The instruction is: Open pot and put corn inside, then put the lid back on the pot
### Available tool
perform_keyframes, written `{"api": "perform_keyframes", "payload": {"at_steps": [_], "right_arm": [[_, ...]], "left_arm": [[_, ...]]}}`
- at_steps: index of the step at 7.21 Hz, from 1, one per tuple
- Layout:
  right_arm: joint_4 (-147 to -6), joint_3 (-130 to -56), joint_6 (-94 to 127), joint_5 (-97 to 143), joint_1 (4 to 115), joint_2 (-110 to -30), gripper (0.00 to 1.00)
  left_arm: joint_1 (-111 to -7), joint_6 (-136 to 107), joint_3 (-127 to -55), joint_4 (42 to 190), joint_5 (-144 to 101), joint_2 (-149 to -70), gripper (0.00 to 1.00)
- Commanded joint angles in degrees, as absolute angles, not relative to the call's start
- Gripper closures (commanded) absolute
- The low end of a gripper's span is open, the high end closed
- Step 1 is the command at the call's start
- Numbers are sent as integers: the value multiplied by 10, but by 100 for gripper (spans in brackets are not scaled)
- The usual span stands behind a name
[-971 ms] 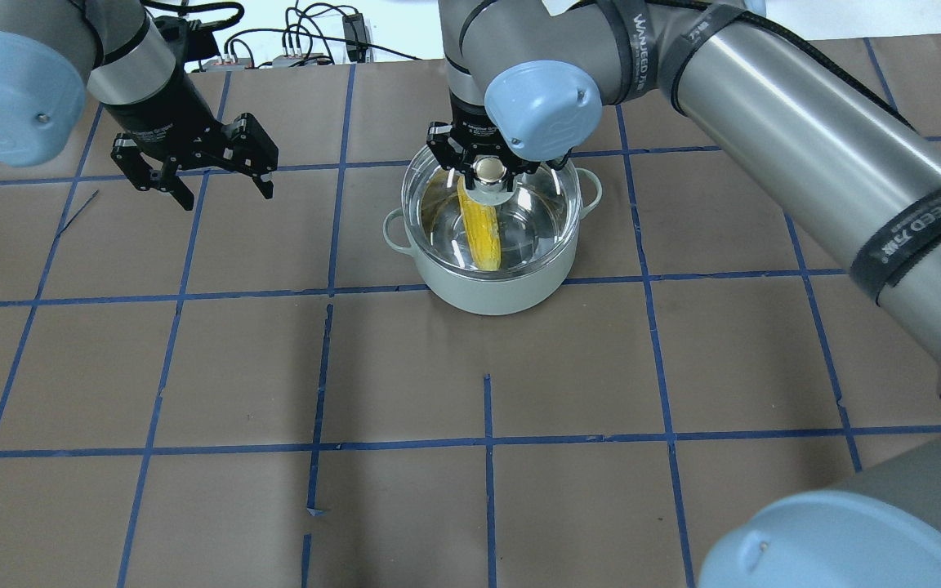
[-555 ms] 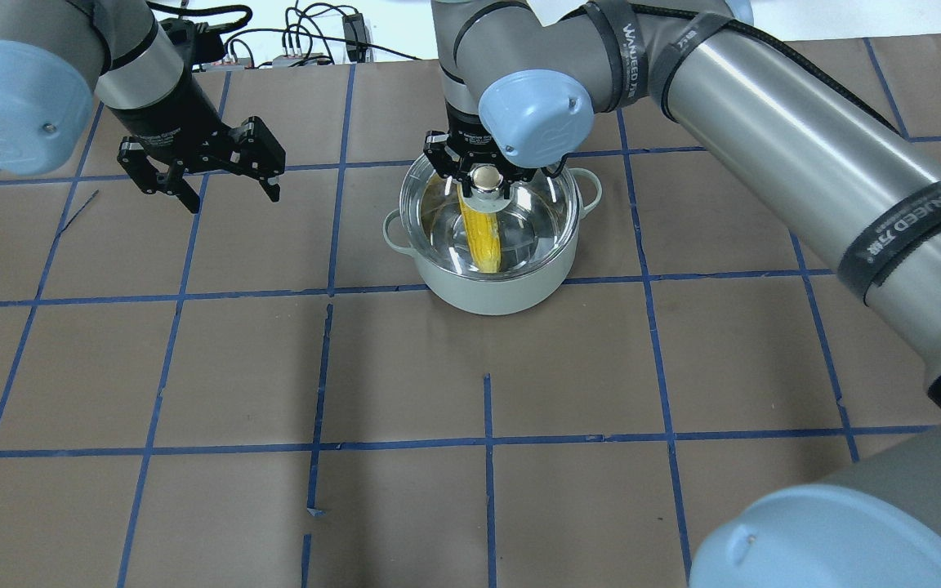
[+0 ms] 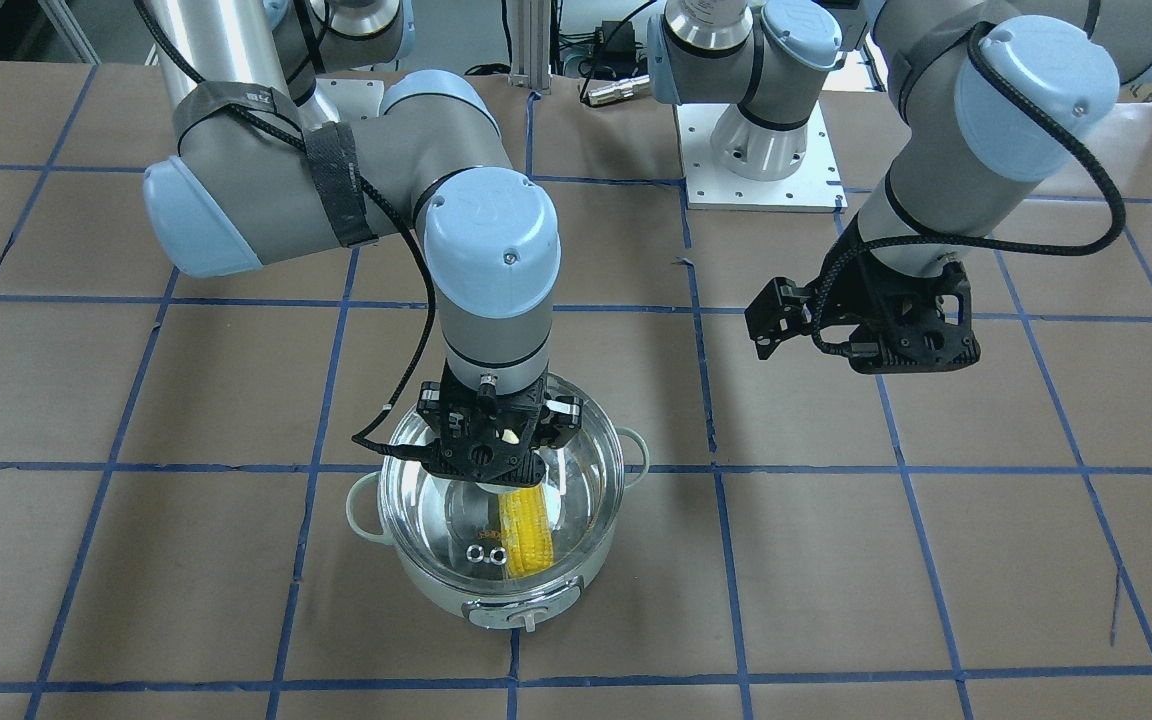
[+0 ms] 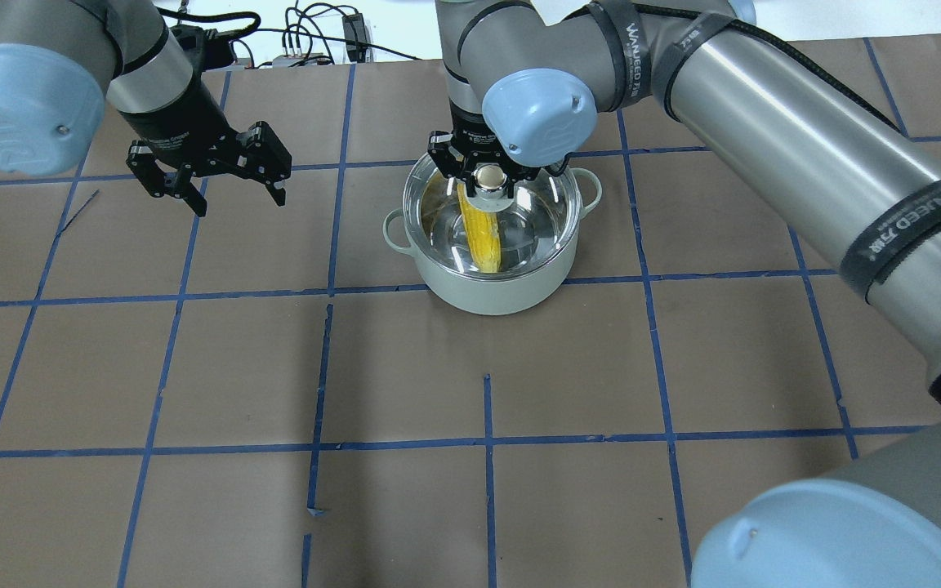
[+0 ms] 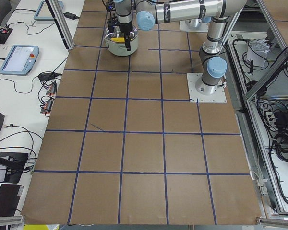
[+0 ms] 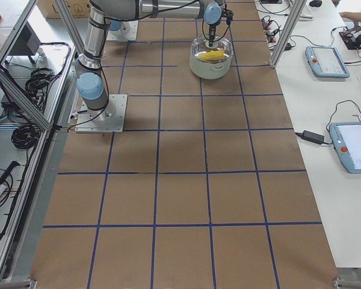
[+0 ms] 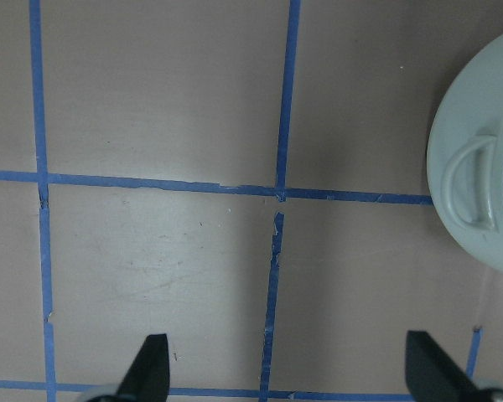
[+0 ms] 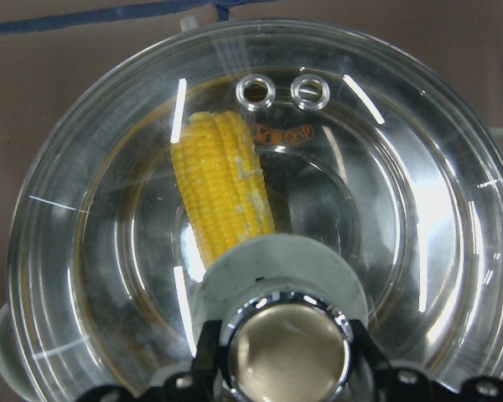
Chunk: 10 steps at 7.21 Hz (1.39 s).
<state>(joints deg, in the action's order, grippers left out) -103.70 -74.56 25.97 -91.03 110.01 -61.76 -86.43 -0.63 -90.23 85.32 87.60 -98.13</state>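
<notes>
On the left of the desk (image 4: 601, 367), the left tool (image 4: 236, 198) hangs with its fingers spread wide and nothing in them, well apart from the pot (image 4: 503, 290). In the middle, the corn (image 4: 483, 233) lies inside the pot under the glass lid (image 4: 536, 220), which looks seated, and the right tool (image 4: 488, 178) is pinching the knob (image 8: 285, 352) from above. Risk as I see it: if that tool lifts before fully letting go, it'll drag the lid off-centre or tip it, and glass could slide off.
</notes>
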Motion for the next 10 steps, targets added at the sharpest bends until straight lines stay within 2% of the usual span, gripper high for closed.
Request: {"api": "perform_keyframes", "payload": {"at_steps": [1,7,8,10], "right_arm": [[-1037,-746,249,-909,1097,-620,85],[-1037,-746,257,-906,1100,-615,83],[-1036,-746,255,-911,1099,-615,78],[-1035,-746,255,-913,1099,-615,46]], "left_arm": [[-864,-2,-907,843,878,-982,0],[-862,3,-915,828,878,-980,0],[-862,10,-913,828,878,-980,0],[-860,11,-908,828,878,-981,0]]}}
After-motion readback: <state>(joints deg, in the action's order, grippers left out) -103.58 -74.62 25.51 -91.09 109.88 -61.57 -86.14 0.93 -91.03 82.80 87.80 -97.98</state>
